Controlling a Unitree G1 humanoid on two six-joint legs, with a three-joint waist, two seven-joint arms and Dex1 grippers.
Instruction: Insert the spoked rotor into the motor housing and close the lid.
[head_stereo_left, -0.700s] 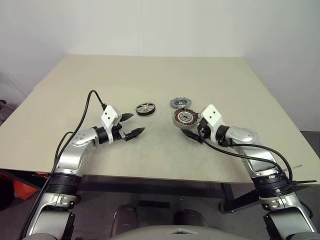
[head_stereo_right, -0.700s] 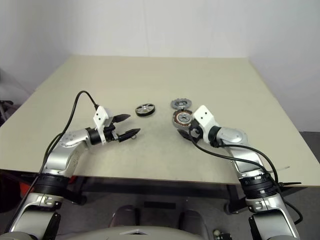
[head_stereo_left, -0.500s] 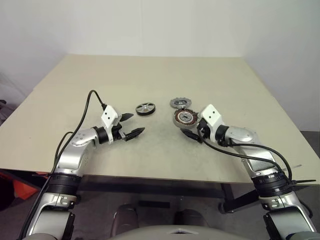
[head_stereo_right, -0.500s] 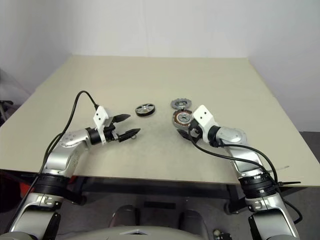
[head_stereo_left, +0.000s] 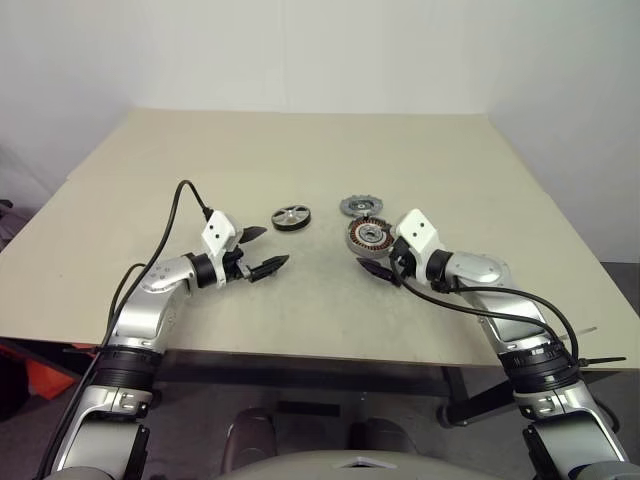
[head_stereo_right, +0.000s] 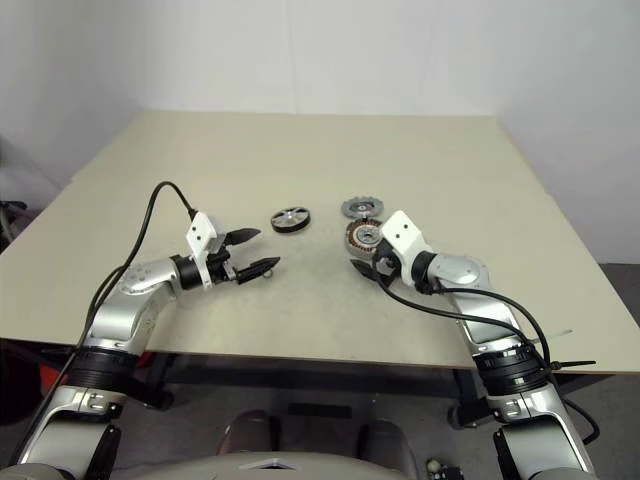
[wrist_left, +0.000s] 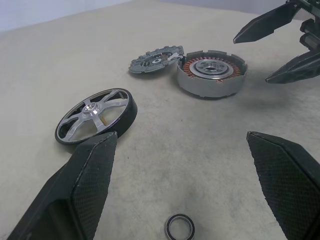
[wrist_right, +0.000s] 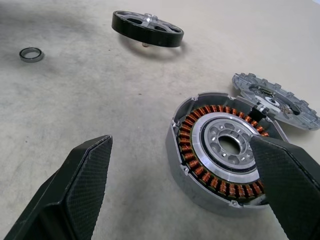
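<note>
Lying near the centre of the table (head_stereo_left: 150, 180), the motor housing (head_stereo_left: 368, 235) sits open, copper windings showing, with the lid (head_stereo_left: 360, 206) just above it, apparently touching its rim. Left of them rests the spoked rotor (head_stereo_left: 291, 216). Both the left gripper (head_stereo_left: 262, 251) and right gripper (head_stereo_left: 375, 262) stand wide open, holding nothing. A small black ring (wrist_left: 180, 226) lies lower in the left wrist frame.

the motor housing (wrist_right: 220, 150), an open silver cup showing copper windings around a pale hub, sits flat with the notched grey lid (wrist_right: 275, 100) touching its far edge and the dark-rimmed spoked rotor (wrist_left: 96, 116) well apart on its left.
</note>
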